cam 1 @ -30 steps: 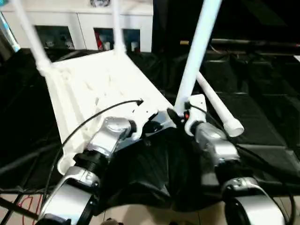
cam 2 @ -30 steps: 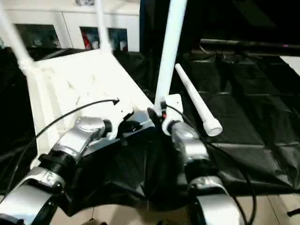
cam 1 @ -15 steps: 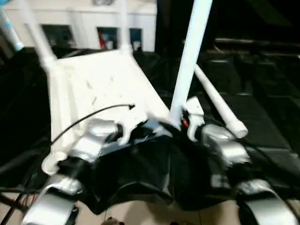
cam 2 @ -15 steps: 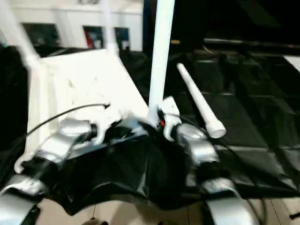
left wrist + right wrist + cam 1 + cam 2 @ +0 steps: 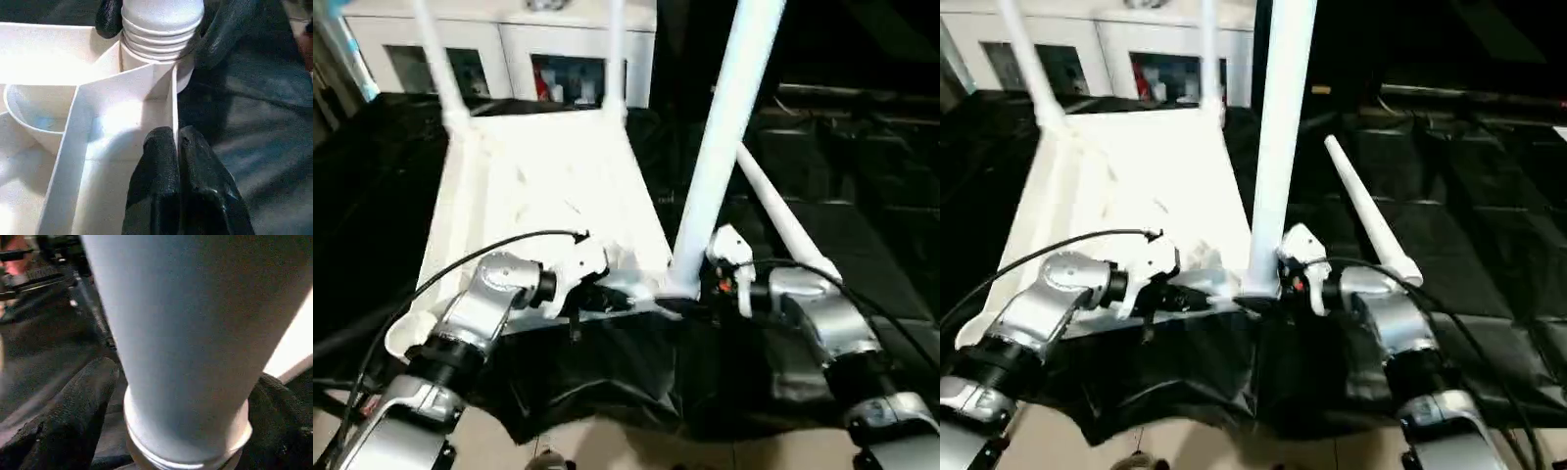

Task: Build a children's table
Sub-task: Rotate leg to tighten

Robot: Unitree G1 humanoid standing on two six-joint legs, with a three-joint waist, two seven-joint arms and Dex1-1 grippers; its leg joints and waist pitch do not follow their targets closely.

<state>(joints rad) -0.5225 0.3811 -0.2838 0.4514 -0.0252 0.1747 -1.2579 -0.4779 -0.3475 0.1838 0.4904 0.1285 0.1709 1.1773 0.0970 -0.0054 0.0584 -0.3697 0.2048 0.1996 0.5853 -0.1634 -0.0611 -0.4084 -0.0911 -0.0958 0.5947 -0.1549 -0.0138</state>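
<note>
The white tabletop point(image 5: 538, 186) lies upside down on black cloth, ribs up. Two legs point(image 5: 435, 59) point(image 5: 614, 59) stand at its far corners. A third leg point(image 5: 724, 147) stands upright in the near right corner, its ringed end point(image 5: 161, 29) in the socket. A fourth leg point(image 5: 783, 220) lies on the cloth to the right. My left gripper point(image 5: 177, 137) is shut on a thin rib point(image 5: 173, 107) beside that socket. My right gripper point(image 5: 1268, 294) is open, one finger point(image 5: 73, 416) on each side of the standing leg's base, a slim gap showing.
A white cabinet with glass doors point(image 5: 509, 49) stands behind the tabletop. Black cloth point(image 5: 862, 196) covers the work surface to the right and folds down over the near edge. A black cable point(image 5: 460, 264) loops over my left forearm.
The camera has shifted and tilted. My right gripper's fingers have spread wider around the leg's base. The left gripper keeps its pinch on the rib.
</note>
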